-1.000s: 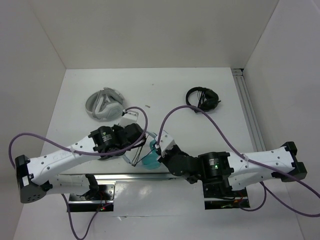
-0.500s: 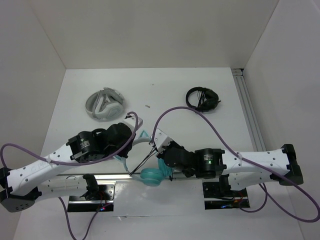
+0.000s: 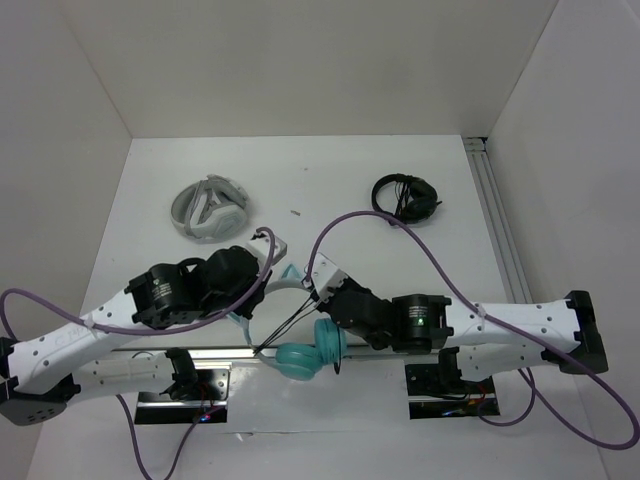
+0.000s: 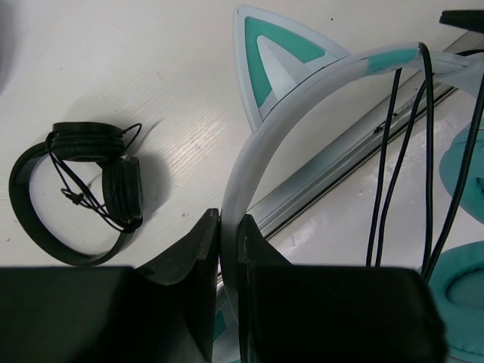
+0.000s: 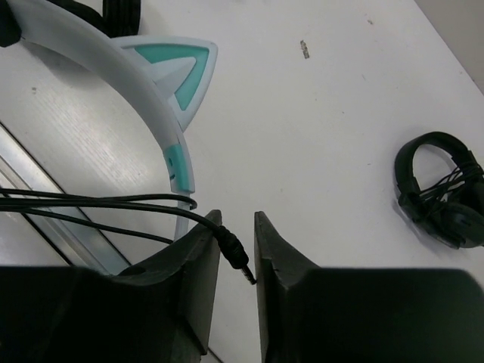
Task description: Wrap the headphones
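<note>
**Operator:** White table (image 3: 340,170), overhead view: where is the load?

**Technician:** At the near edge, between the arms, sit the teal cat-ear headphones (image 3: 312,350), with the earcups (image 3: 330,340) by the aluminium rail (image 3: 215,352). The left gripper (image 3: 275,270) is at the headband and the right gripper (image 3: 318,292) at the black cable. Farther back, well apart, lie the grey-white folded headphones (image 3: 208,208) and the black headphones (image 3: 404,197).

**Operator:** Left wrist view?

**Technician:** Jaws are closed on the white headband, below the cat ear (image 4: 276,53). Strands of the black cable (image 4: 397,159) cross the band and look taut. Risk: the band is thin and smooth, so cable pull could twist it out of the pinch.

**Operator:** Right wrist view?

**Technician:** Jaws stand narrowly apart with the plug (image 5: 236,255) lodged crosswise between them. The hold appears slight. Risk: if the plug slips, the strands slacken and the turns unwind. A loose loop may also snag the ear.
</note>
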Motion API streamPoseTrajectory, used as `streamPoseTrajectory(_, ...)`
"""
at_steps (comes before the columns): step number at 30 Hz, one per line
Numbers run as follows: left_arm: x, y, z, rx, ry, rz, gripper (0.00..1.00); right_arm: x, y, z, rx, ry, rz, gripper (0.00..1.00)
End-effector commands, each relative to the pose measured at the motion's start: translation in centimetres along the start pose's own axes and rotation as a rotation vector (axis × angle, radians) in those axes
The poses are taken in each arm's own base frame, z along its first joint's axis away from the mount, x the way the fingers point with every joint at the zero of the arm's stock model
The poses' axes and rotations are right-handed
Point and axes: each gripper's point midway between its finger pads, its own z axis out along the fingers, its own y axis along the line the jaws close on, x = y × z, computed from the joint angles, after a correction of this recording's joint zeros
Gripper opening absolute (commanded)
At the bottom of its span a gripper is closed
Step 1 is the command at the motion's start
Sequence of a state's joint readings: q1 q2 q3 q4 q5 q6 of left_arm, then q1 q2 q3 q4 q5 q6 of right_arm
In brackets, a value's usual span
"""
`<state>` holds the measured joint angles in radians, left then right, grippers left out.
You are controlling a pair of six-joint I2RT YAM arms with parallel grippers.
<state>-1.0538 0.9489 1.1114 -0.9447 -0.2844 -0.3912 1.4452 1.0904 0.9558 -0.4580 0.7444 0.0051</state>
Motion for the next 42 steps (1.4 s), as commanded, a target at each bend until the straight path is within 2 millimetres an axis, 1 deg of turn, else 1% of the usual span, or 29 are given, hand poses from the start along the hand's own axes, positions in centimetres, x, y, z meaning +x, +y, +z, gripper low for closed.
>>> streamPoseTrajectory(1,-1.9,-0.3,-2.6,0.040,-0.076,-0.007,0.00,-0.7,-1.8,-0.4,0.054,-0.029,0.032,0.33)
streamPoseTrajectory(2,-2.1,0.0,-2.9,0.031,-0.091,-0.010,0.00,-0.9,-1.9,-0.2,0.053,-0.033,0.043,0.35)
streamPoseTrajectory(3,-2.5,0.1,-3.4,0.037,-0.111,-0.016,0.00,-0.8,-2.0,-0.1,0.047,-0.029,0.048,0.35)
streamPoseTrajectory(6,-2.4,-0.2,-4.0,0.064,-0.126,-0.020,0.00,-0.7,-2.2,0.2,0.038,-0.021,0.056,0.37)
streamPoseTrajectory(9,-2.8,0.0,-4.2,0.057,-0.137,-0.023,0.00,-0.6,-2.2,0.4,0.036,-0.017,0.070,0.42)
streamPoseTrajectory(11,-2.3,0.4,-4.2,0.036,-0.122,-0.019,0.00,-0.8,-2.6,0.3,0.044,-0.016,0.074,0.45)
streamPoseTrajectory(13,-2.6,0.4,-4.4,0.039,-0.131,-0.021,0.00,-0.7,-3.1,0.4,0.064,-0.013,0.087,0.51)
streamPoseTrajectory(14,-2.7,0.5,-4.4,0.028,-0.134,-0.031,0.00,-0.7,-3.3,0.4,0.078,-0.013,0.087,0.61)
streamPoseTrajectory(15,-2.7,0.8,-4.4,0.015,-0.138,-0.032,0.00,-0.5,-3.3,0.4,0.078,-0.006,0.082,0.63)
streamPoseTrajectory(17,-2.8,0.8,-4.6,0.015,-0.138,-0.041,0.00,-0.5,-4.2,0.4,0.106,-0.007,0.105,0.72)
streamPoseTrajectory(18,-2.8,0.9,-4.6,0.004,-0.142,-0.051,0.00,-0.5,-4.2,0.4,0.106,-0.007,0.114,0.81)
streamPoseTrajectory(19,-3.1,0.9,-4.8,0.007,-0.150,-0.054,0.00,-0.4,-4.5,0.5,0.115,-0.004,0.118,0.87)
streamPoseTrajectory(22,-3.5,1.4,-5.0,-0.021,-0.169,-0.073,0.00,-0.2,-4.7,0.6,0.123,0.006,0.125,0.90)
streamPoseTrajectory(23,-3.5,1.3,-4.7,-0.024,-0.159,-0.079,0.00,-0.1,-5.0,0.6,0.131,0.009,0.129,0.92)
streamPoseTrajectory(24,-3.6,1.6,-4.7,-0.048,-0.156,-0.090,0.00,-0.5,-5.2,0.3,0.131,0.000,0.145,0.94)
streamPoseTrajectory(25,-3.7,1.9,-4.7,-0.063,-0.162,-0.104,0.00,-0.2,-5.2,0.3,0.131,0.009,0.137,0.96)
streamPoseTrajectory(27,-3.5,2.0,-4.3,-0.083,-0.143,-0.112,0.00,-0.5,-6.4,-0.2,0.177,0.002,0.161,1.00)
streamPoseTrajectory(29,-3.5,2.0,-3.3,-0.114,-0.127,-0.141,0.00,-0.9,-7.8,-1.1,0.232,-0.013,0.211,1.00)
streamPoseTrajectory(30,-3.5,2.1,-3.0,-0.126,-0.135,-0.155,0.00,-1.5,-8.4,-1.5,0.258,-0.026,0.236,1.00)
streamPoseTrajectory(31,-3.6,2.3,-2.4,-0.151,-0.133,-0.166,0.00,-1.4,-9.1,-1.9,0.287,-0.030,0.253,1.00)
streamPoseTrajectory(32,-3.8,2.2,-2.0,-0.161,-0.136,-0.195,0.00,-1.5,-10.5,-2.5,0.374,-0.037,0.287,1.00)
streamPoseTrajectory(33,-3.4,2.3,-1.2,-0.177,-0.122,-0.202,0.00,-1.4,-11.7,-2.9,0.438,-0.038,0.318,1.00)
streamPoseTrajectory(34,-3.8,2.5,-1.2,-0.193,-0.144,-0.223,0.00,-2.0,-12.8,-3.6,0.493,-0.052,0.363,1.00)
streamPoseTrajectory(35,-3.9,2.3,-0.4,-0.205,-0.147,-0.258,0.00,-1.3,-13.6,-4.1,0.559,-0.036,0.421,1.00)
streamPoseTrajectory(36,-3.5,2.4,0.5,-0.224,-0.135,-0.266,0.00,-2.3,-15.3,-5.4,0.619,-0.069,0.491,1.00)
streamPoseTrajectory(38,-3.7,2.8,1.3,-0.264,-0.157,-0.314,0.00,-2.5,-15.3,-5.9,0.612,-0.057,0.529,1.00)
streamPoseTrajectory(39,-4.0,2.6,1.7,-0.272,-0.175,-0.368,0.00,-2.9,-15.0,-5.9,0.576,-0.055,0.554,1.00)
streamPoseTrajectory(41,-3.6,3.2,2.8,-0.322,-0.190,-0.415,0.00,-3.8,-15.0,-6.5,0.537,-0.068,0.612,1.00)
streamPoseTrajectory(42,-4.0,3.0,3.4,-0.324,-0.215,-0.471,0.00,-3.8,-14.6,-6.6,0.501,-0.069,0.635,1.00)
